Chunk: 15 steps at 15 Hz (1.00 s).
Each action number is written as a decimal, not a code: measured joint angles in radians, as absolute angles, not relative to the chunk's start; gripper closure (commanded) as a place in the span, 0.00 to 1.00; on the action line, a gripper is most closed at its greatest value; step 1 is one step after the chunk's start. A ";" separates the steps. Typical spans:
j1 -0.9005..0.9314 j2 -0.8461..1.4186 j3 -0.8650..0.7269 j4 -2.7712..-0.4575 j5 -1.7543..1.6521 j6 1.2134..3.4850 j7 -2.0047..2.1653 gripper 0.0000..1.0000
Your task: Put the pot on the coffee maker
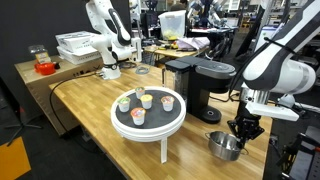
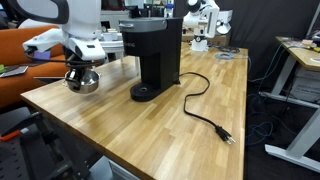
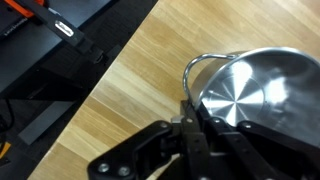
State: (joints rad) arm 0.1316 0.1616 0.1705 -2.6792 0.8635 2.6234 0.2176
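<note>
The shiny silver pot is at the wooden table's corner, a short way from the black coffee maker. My gripper holds the pot's edge. In the wrist view the gripper is shut on the pot at its rim, beside the thin wire handle. The reflective inside faces up. I cannot tell whether the pot rests on the wood or hangs just above it. The coffee maker's round base plate is bare.
A white round tray table carrying several small coloured cups stands in front of the coffee maker. The machine's black power cord trails across the table. The table edge runs close by the pot. A second robot arm stands at the back.
</note>
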 measured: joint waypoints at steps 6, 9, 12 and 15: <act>0.159 0.123 0.154 -2.783 0.736 2.738 0.516 0.98; 0.174 0.124 0.125 -2.773 0.550 2.758 0.753 0.98; 0.174 0.106 0.124 -2.774 0.524 2.756 0.835 0.93; 0.174 0.088 0.130 -2.772 0.538 2.755 0.841 0.93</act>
